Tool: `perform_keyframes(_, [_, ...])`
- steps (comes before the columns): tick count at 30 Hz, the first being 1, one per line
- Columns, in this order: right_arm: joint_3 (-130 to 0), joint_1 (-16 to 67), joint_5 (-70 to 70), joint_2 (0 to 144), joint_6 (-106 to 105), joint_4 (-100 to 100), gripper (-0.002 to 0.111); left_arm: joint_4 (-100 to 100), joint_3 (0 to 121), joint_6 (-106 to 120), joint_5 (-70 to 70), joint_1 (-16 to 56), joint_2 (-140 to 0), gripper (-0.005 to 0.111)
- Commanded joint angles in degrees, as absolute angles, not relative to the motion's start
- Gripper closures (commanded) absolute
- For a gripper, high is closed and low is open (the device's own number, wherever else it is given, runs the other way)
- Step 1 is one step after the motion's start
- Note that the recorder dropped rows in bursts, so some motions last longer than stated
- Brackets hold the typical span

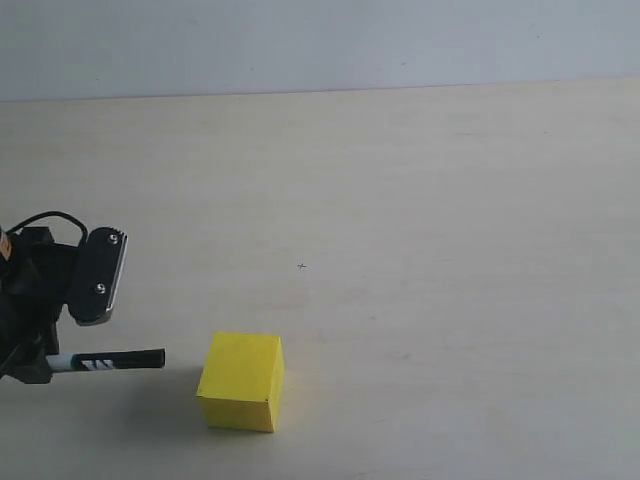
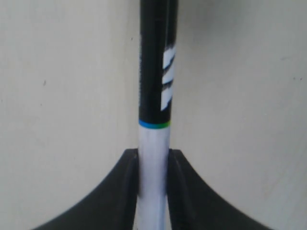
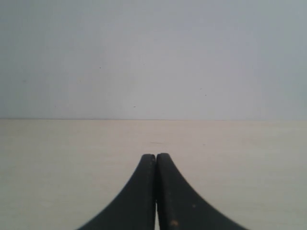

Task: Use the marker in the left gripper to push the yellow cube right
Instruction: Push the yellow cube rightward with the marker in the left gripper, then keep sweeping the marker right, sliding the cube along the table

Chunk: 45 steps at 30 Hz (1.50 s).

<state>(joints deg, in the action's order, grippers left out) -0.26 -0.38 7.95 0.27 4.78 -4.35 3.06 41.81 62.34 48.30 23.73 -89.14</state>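
The yellow cube (image 1: pixel 241 382) rests on the pale table near the front, left of centre. At the far left, my left gripper (image 1: pixel 45 362) is shut on the marker (image 1: pixel 108 361), which lies level and points right toward the cube; its black tip ends a short gap left of the cube. The left wrist view shows the marker (image 2: pixel 156 91) clamped by its white barrel between the two black fingers (image 2: pixel 128 191), with the left gripper (image 2: pixel 153 155) closed round it and no cube in view. My right gripper (image 3: pixel 156 157) is shut with nothing in it, well above the bare table.
The pale wooden table (image 1: pixel 430 250) stretches back to a grey wall (image 1: pixel 320 40). A tiny dark mark (image 1: pixel 301 266) sits on the tabletop beyond the cube. The right arm does not show in the exterior view.
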Motion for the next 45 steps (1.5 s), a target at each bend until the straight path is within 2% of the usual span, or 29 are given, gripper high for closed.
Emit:
perform_keyframes(1, [0.0, -0.3, 7.7, 0.0, 4.8, -4.4, 0.108, 2.6, 40.9, 62.2, 47.4, 20.5, -90.2, 0.107])
perform_keyframes(5, [0.0, -0.3, 7.7, 0.0, 4.8, -4.4, 0.108, -3.3, 40.5, 66.0, 44.6, 20.7, -92.1, 0.107])
perform_keyframes(22, [0.0, -0.3, 7.7, 0.0, 4.8, -4.4, 0.108, 1.8, 40.5, 67.4, 41.8, 23.1, -92.9, 0.107])
perform_keyframes(32, [0.0, -0.3, 7.7, 0.0, 4.8, -4.4, 0.108, -0.9, 43.7, 65.0, 41.4, 36.0, -94.2, 0.107])
perform_keyframes(45, [0.0, -0.3, 7.7, 0.0, 4.8, -4.4, 0.108, 2.7, 41.3, 61.7, 46.5, 30.8, -94.6, 0.107])
